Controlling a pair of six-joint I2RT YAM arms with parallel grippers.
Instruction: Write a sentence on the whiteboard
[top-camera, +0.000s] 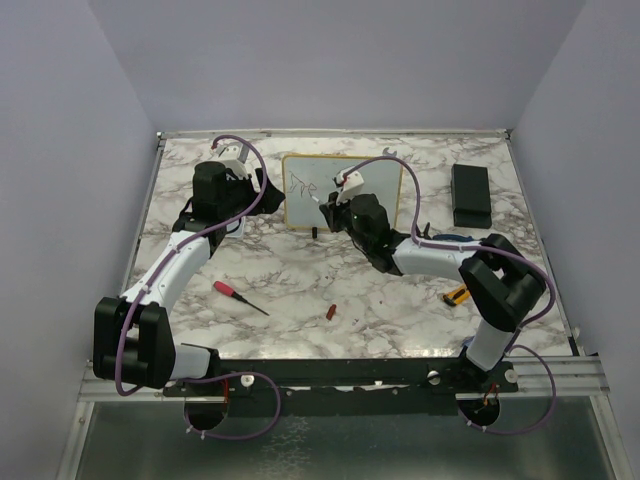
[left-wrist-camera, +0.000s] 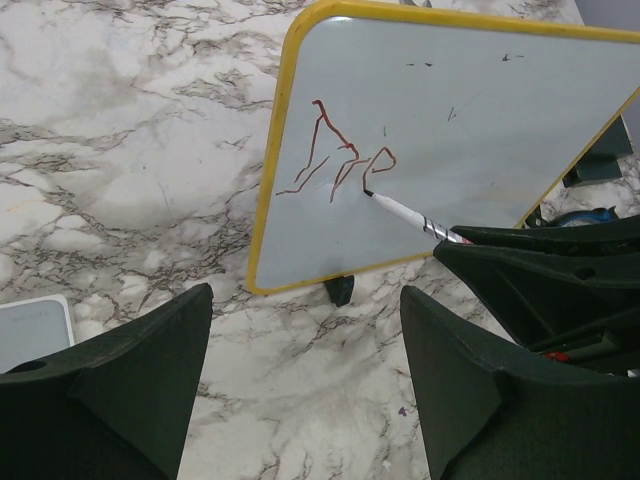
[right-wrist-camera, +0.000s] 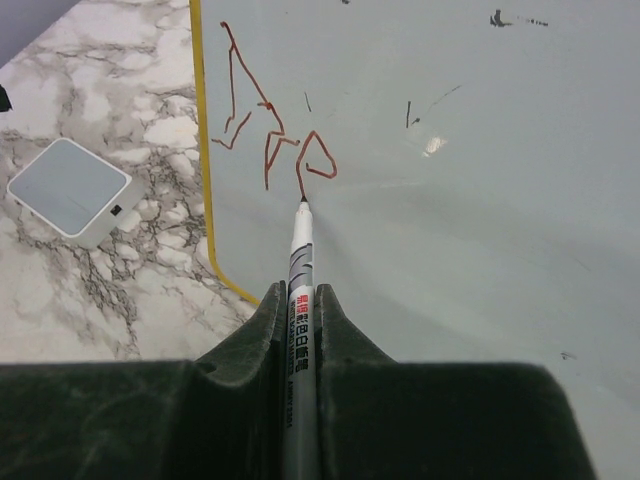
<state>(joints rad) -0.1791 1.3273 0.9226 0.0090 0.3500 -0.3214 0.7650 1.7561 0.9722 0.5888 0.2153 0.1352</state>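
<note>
The whiteboard (top-camera: 300, 212) with its yellow frame stands tilted at the back middle of the marble table. It also shows in the left wrist view (left-wrist-camera: 480, 110) and fills the right wrist view (right-wrist-camera: 460, 220). Near its left edge are a few red-brown strokes of the sentence (left-wrist-camera: 335, 160) (right-wrist-camera: 270, 130). My right gripper (right-wrist-camera: 300, 292) is shut on a white and grey marker (right-wrist-camera: 301, 255). The marker's tip touches the board at the end of the last stroke (left-wrist-camera: 367, 193). My left gripper (left-wrist-camera: 305, 300) hovers open over the table just left of the board, with nothing between its fingers.
A small grey square pad (right-wrist-camera: 70, 190) lies left of the board. A black box (top-camera: 471, 194) sits at the back right. A red-handled screwdriver (top-camera: 235, 293) and a small red cap (top-camera: 331, 311) lie on the near table. A yellow object (top-camera: 455, 295) lies by the right arm.
</note>
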